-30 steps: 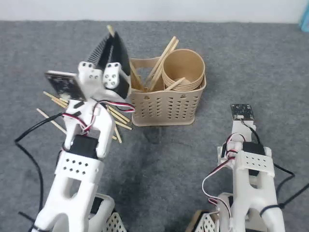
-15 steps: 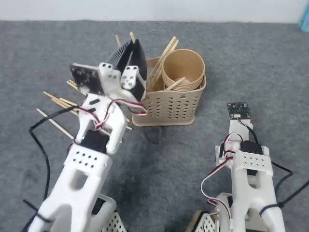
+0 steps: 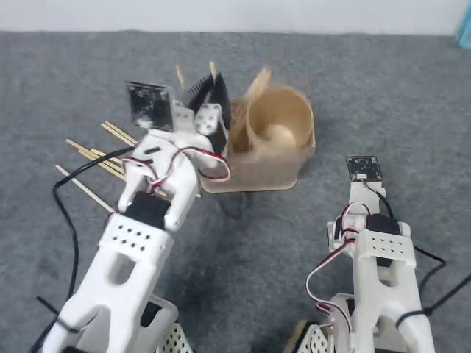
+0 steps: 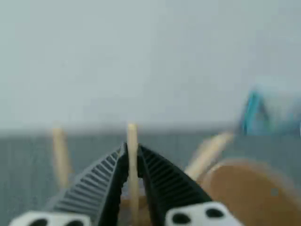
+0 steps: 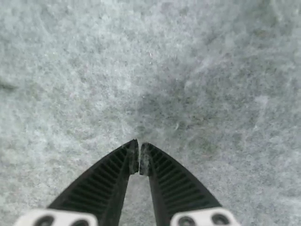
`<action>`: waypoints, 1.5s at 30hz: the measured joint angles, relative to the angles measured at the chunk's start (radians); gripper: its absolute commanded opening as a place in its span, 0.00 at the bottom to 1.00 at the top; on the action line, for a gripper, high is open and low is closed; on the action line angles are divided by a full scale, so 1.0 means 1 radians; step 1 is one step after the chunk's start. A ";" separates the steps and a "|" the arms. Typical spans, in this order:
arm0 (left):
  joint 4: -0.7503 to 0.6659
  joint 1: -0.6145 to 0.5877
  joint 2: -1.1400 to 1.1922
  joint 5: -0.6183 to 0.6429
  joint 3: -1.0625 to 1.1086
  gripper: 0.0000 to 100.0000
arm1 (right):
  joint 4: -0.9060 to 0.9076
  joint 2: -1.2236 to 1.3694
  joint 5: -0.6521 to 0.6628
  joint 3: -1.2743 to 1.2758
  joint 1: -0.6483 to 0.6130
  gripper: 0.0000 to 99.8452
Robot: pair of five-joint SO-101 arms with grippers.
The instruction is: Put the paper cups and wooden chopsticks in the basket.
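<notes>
One chopstick (image 4: 132,134) pinched in left hand (image 4: 133,149); right hand (image 5: 139,146) closed.

The left arm (image 3: 136,235) stretches far forward with its wrist up high. The left gripper (image 4: 133,150) pinches a chopstick (image 4: 132,134) between its two fingers. The right arm (image 3: 377,254) sits tucked back. The right gripper (image 5: 139,160) points down, fingers pressed together.

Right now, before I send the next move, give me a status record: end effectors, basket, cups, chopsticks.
Left end effector: shut on a chopstick, by the left edge of the basket
Right end effector: shut, empty, over bare mat
Paper cups: in the basket
Loose chopsticks: on mat, left of basket
</notes>
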 measured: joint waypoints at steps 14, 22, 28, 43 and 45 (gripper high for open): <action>0.141 0.000 -0.147 0.000 -0.055 0.35 | 0.000 0.000 0.000 0.000 0.002 0.03; 0.265 -0.069 -0.160 0.000 -0.126 0.12 | 0.000 0.000 0.000 0.000 0.002 0.03; 0.207 -0.103 0.000 0.000 -0.135 0.08 | 0.000 0.000 0.000 0.000 -0.002 0.03; 0.052 -0.083 0.373 0.081 -0.450 0.08 | 0.000 0.000 0.000 0.000 0.000 0.03; 0.052 -0.083 0.373 0.081 -0.503 0.08 | 0.000 0.000 0.000 0.000 -0.002 0.03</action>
